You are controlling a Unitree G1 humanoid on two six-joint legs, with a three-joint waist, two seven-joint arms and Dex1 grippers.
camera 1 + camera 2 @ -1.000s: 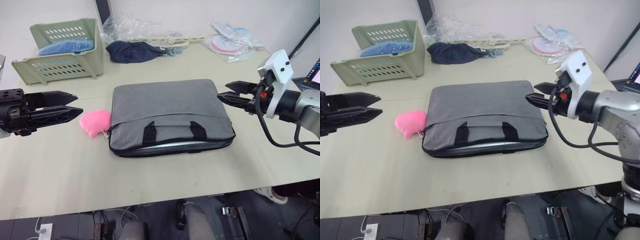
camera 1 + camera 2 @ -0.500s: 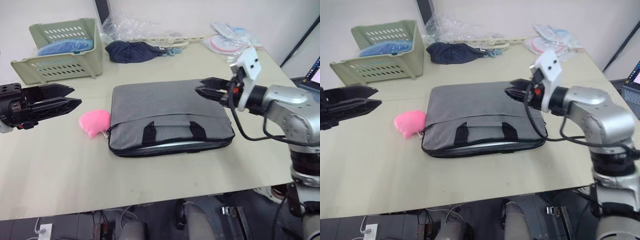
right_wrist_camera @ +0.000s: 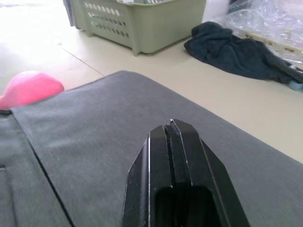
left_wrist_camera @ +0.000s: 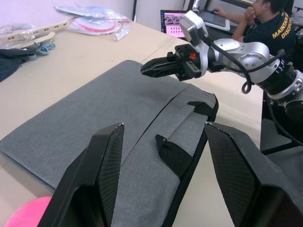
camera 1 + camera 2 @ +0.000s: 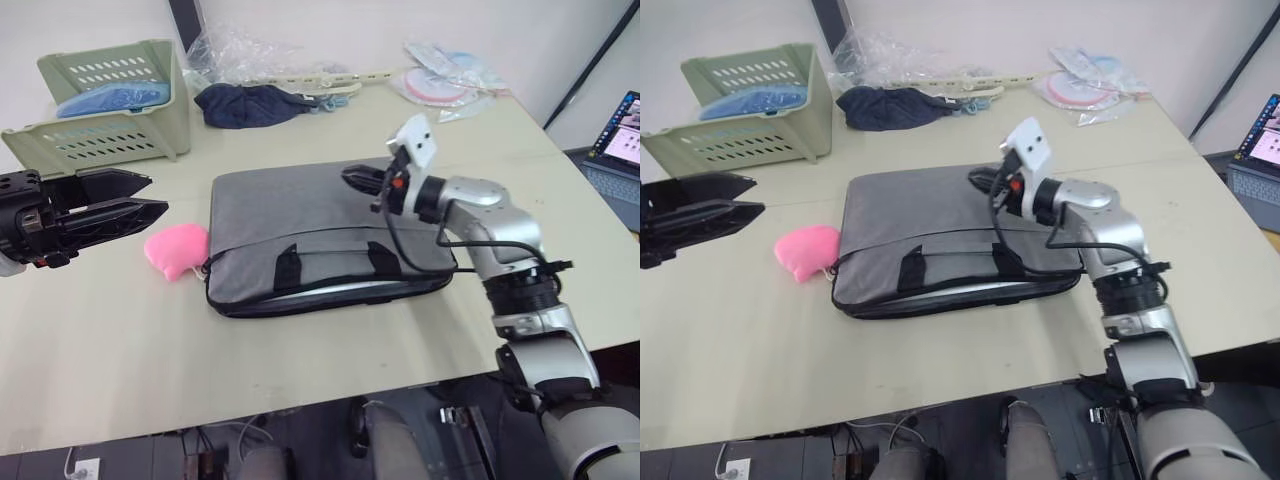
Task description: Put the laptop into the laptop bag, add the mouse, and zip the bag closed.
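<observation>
Beige tabletop [image 5: 120, 330] carries everything. Right gripper [image 5: 352, 180], fingers pressed together, hovers over the far half of the grey laptop bag [image 5: 300, 215], which lies flat mid-table with a silver laptop [image 5: 330, 290] edge showing in its open near side. Left gripper [image 5: 150, 195], fingers spread, hangs beside the pink fluffy charm [image 5: 175, 248]. Beyond: green basket [image 5: 100, 100], dark blue cloth [image 5: 245, 103].

Head pair looking down, wrist views close over laptop bag [image 5: 320, 225]

Grey laptop bag [image 5: 320, 220] — flat, seemingly unzipped
</observation>
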